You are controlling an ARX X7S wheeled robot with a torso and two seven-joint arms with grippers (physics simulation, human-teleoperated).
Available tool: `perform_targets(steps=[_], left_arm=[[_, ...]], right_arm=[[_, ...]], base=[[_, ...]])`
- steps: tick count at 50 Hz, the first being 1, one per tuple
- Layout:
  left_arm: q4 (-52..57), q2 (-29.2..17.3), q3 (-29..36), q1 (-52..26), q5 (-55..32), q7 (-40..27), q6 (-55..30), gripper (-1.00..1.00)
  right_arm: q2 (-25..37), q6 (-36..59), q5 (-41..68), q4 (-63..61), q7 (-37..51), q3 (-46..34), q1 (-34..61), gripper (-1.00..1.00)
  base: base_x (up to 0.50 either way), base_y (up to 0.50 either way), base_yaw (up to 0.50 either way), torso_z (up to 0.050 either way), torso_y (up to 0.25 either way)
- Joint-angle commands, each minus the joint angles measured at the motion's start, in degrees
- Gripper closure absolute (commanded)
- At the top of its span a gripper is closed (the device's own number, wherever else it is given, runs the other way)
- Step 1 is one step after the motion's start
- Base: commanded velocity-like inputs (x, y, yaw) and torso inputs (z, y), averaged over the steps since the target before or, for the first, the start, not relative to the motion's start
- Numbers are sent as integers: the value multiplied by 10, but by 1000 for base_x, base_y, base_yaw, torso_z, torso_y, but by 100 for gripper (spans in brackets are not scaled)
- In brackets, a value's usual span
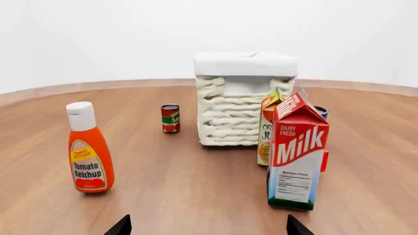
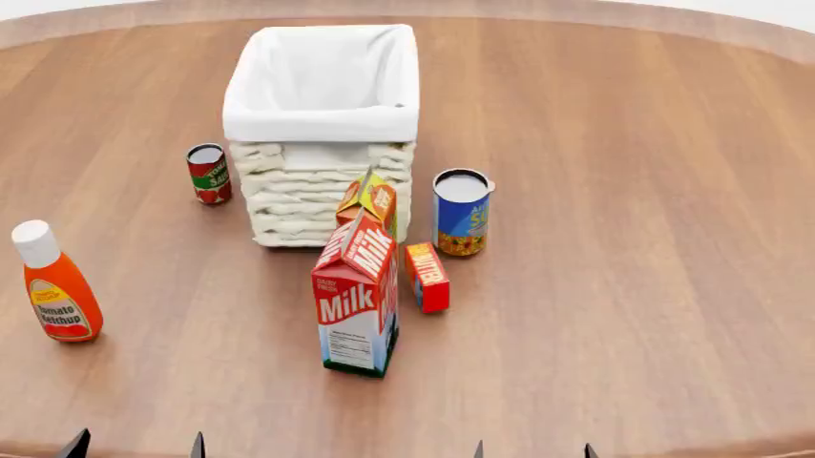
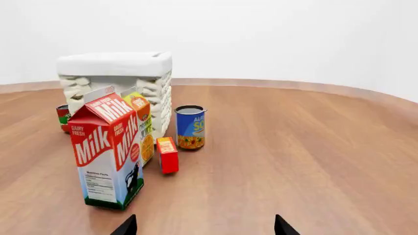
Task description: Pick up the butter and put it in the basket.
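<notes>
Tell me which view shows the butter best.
The head view: the butter lies fully exposed beside the milk carton. The right wrist view shows it clearly but end-on. In the left wrist view the milk carton hides nearly all of it.

Only the robot's fingertips are showing: small black, pointed wedges poking in at the frame edges. The left pincer [image 2: 134, 445] and right pincer [image 2: 532, 449] are each showing two matte, unmarked tips.

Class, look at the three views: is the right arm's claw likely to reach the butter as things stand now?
Probably yes. The butter stands on the right side of the milk carton, with bare table between it and the right claw. The blue can stands behind the butter, not in the way.
</notes>
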State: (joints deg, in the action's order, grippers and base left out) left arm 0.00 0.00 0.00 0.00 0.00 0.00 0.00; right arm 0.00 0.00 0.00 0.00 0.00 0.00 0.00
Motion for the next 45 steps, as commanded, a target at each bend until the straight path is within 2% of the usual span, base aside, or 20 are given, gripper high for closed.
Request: perform_targets(steps=[1, 6, 8, 9, 10, 14, 20, 45], left_arm=[[0, -6, 6, 0, -6, -6, 0, -100], [2, -14, 23, -1, -19, -20, -2, -100], [-11, -26, 42, 6, 14, -28, 49, -100], [12, -18, 28, 2, -32, -23, -6, -100], [18, -20, 30, -3, -37, -24, -40, -100], [-14, -23, 35, -11, -28, -43, -11, -100], [-23, -28, 47, -7, -34, -49, -10, -100], [4, -49, 65, -7, -60, -71, -21, -100]], right_arm=[[5, 0, 5, 0, 7, -7, 0, -100], [18, 2, 16, -4, 18, -14, -2, -100], [22, 5, 15, -10, 23, -18, -4, -100], [28, 5, 16, -8, 16, -24, -3, -100], [27, 3, 16, -4, 24, -22, -3, -100], [34, 16, 13, 2, 24, -32, 3, -100], [39, 18, 20, 6, 28, -38, 3, -100], [58, 31, 25, -6, 47, -66, 6, -100]], base=[[0, 0, 0, 0, 0], [0, 0, 0, 0, 0], [0, 0, 0, 0, 0], [0, 0, 0, 0, 0], [0, 0, 35, 0, 0], [0, 0, 500, 0, 0], [0, 0, 500, 0, 0], [0, 0, 500, 0, 0]])
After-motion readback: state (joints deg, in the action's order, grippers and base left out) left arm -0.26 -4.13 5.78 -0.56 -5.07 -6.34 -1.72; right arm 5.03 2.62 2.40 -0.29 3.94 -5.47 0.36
